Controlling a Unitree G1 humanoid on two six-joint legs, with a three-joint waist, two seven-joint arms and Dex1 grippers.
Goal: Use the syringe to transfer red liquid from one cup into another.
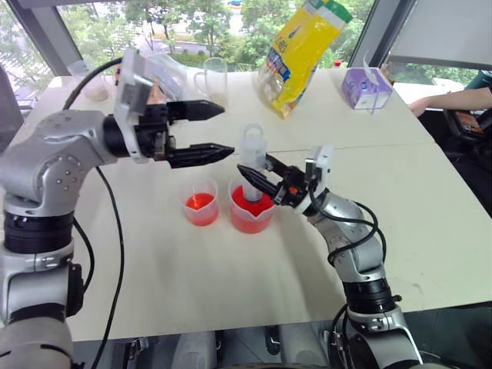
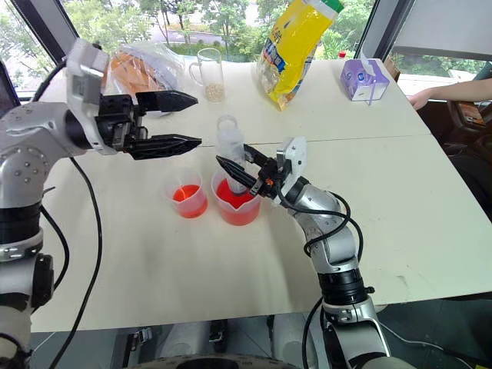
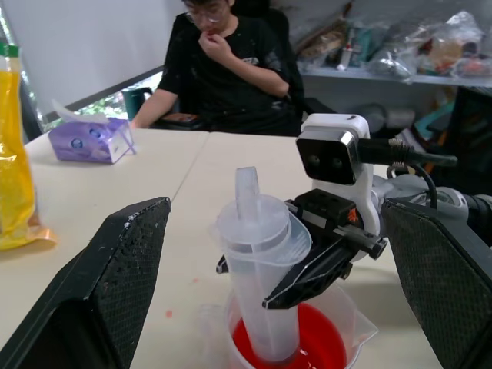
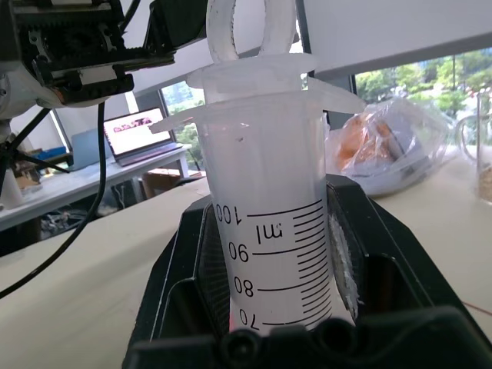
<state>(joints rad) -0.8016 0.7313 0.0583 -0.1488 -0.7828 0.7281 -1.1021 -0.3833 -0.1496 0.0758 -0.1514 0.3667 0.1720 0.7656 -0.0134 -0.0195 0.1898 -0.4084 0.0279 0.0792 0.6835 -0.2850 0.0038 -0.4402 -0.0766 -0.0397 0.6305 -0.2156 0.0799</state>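
table | yellow bag, tissue box, mug behind | syringe in spouted cup

Both arms are built of rounded, silver-grey metallic shells joined by black ribbed rings. The left arm has a bulky silver shoulder shell with small dark screw holes, and a black cable loops from above its wrist down past the black ring below that shoulder shell. The left hand has 2 long, tapered black fingers with a finely textured inner face, fixed to a black block under a white, boxy wrist housing. The right arm is slimmer, with thin black cables curling beside its elbow. The right hand carries 2 black fingers and a small white camera box with 2 dark round lenses.
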